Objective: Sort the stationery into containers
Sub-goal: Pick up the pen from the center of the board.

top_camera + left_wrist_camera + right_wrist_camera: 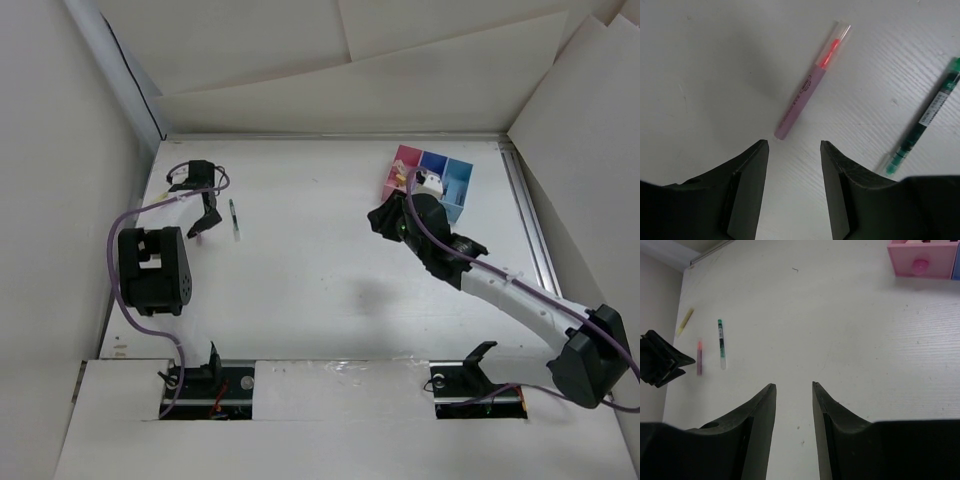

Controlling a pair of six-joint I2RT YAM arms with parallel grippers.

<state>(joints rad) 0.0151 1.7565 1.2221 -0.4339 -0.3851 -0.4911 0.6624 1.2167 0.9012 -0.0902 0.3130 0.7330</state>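
A pinkish pen point(807, 87) lies on the white table just ahead of my left gripper point(794, 145), which is open and empty. A green pen point(925, 120) lies to its right, apart from the fingers. From above, the left gripper point(203, 222) hangs beside the green pen point(233, 218). The containers stand at the back right: pink point(405, 170), dark blue point(434, 163), light blue point(458, 185). My right gripper point(383, 220) is just in front of them, open, with nothing between its jaws point(794, 385). The right wrist view shows the pink container point(922, 262), a green pen point(721, 342), a pinkish pen point(699, 357) and a yellow pen point(686, 321).
White walls enclose the table on the left, back and right. A metal rail point(530, 230) runs along the right side. The left arm's purple cable point(125, 270) loops beside its body. The left gripper point(662, 365) appears dark at the left edge of the right wrist view.
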